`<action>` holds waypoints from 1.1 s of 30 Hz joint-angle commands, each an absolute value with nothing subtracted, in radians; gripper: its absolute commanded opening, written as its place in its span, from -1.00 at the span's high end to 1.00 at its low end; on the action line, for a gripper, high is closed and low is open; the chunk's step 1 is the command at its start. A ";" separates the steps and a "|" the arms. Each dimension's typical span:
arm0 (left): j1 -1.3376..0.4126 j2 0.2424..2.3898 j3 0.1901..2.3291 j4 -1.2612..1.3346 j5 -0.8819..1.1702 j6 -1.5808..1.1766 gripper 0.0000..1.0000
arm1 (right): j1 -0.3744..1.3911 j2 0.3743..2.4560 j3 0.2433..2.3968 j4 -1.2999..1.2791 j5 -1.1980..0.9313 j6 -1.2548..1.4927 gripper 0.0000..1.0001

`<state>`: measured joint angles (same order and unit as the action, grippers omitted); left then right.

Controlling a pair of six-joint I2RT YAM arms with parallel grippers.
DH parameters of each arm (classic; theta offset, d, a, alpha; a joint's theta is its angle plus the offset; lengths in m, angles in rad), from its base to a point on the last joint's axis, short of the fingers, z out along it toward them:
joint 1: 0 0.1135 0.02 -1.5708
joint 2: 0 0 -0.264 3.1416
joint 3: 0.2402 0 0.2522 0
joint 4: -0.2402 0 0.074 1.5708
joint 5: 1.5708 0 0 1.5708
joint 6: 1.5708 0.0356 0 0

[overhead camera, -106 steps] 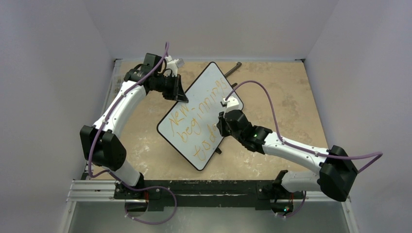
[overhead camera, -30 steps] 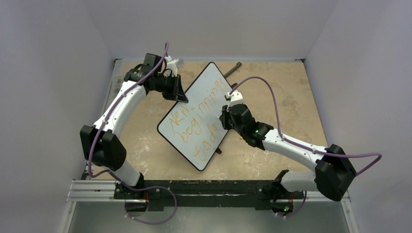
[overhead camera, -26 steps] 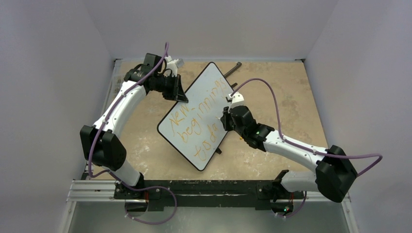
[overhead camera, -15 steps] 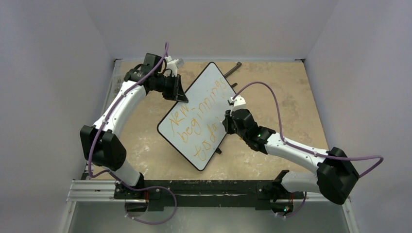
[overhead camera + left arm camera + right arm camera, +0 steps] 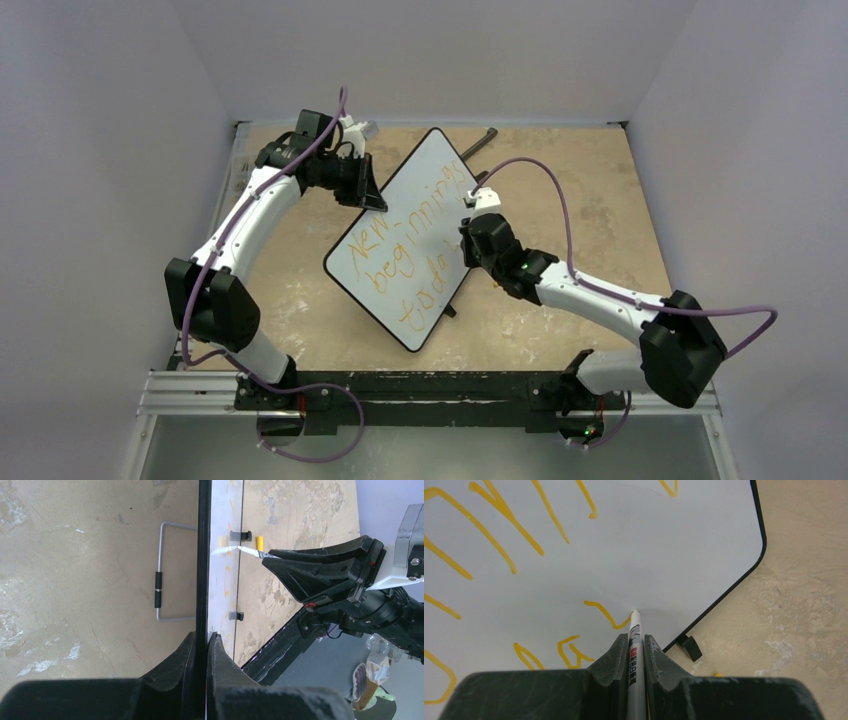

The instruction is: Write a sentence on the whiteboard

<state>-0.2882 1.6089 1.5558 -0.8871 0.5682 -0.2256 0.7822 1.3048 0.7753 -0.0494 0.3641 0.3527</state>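
Observation:
The whiteboard (image 5: pixel 425 190) stands tilted on the table, its black rim (image 5: pixel 202 555) pinched in my left gripper (image 5: pixel 201 636), which is shut on its upper left edge (image 5: pixel 378 203). The sentence (image 5: pixel 405 255) runs over it in three slanted orange lines. My right gripper (image 5: pixel 636 637) is shut on a white pen (image 5: pixel 634 652). The pen's tip touches the board (image 5: pixel 659 540) at the end of a small orange stroke (image 5: pixel 604 612), near the board's right corner. From above, the right gripper (image 5: pixel 464 246) is at the end of the third line.
A bent wire stand (image 5: pixel 159 575) lies on the tan table behind the board, with its end showing past the board's top corner (image 5: pixel 480 142). A small yellow cap (image 5: pixel 259 543) lies on the table beside the board. Black feet (image 5: pixel 689 647) stick out from the rim.
My right gripper with the pen has moved up and to the right along the third line and shifted slightly at its end. The left arm and the board have not moved.

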 commanded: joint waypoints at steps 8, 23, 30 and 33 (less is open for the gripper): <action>-0.276 1.621 1.574 -0.911 0.407 -0.178 1.00 | 0.763 1.390 0.914 -0.026 0.329 0.310 1.00; -0.276 1.614 1.574 -0.913 0.407 -0.176 1.00 | 0.752 1.422 0.971 -0.035 0.304 0.293 1.00; -0.276 1.611 1.574 -0.913 0.407 -0.176 1.00 | 0.752 1.376 0.881 -0.030 0.282 0.323 1.00; -0.276 1.610 1.574 -0.914 0.407 -0.176 1.00 | 0.751 1.352 0.836 -0.030 0.267 0.331 1.00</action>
